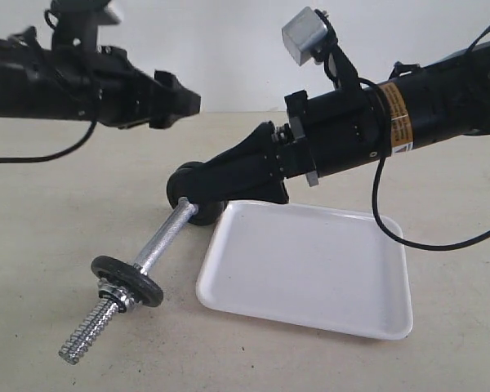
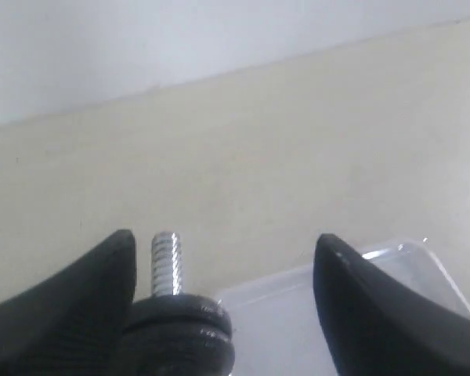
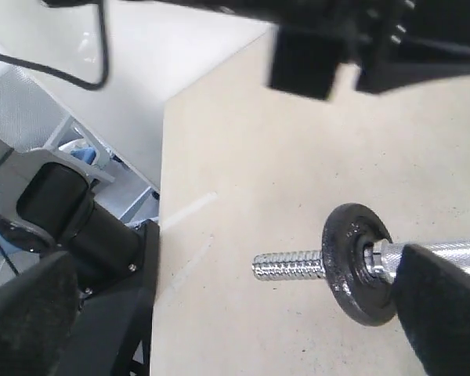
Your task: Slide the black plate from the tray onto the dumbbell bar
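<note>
Black plate point(image 2: 180, 325) is not seen on the tray point(image 1: 310, 278), whose white floor is bare. It is judged to be seated at the far end of the dumbbell bar point(image 1: 159, 245), just beside the tray's far left corner.

The left pincer point(image 2: 225, 258) is held wide above that end, empty, probably to leave it clear. The right pincer point(image 3: 235, 313) is spread wide about the bar; contact cannot be told.

One bar, one tray and two pincers are counted. One disc point(image 1: 127, 280) with a nut point(image 1: 118, 298) sits at the near end, and seemingly two are stacked at the far end.

Beige tabletop point(image 1: 49, 245), white wall point(image 1: 229, 49)
</note>
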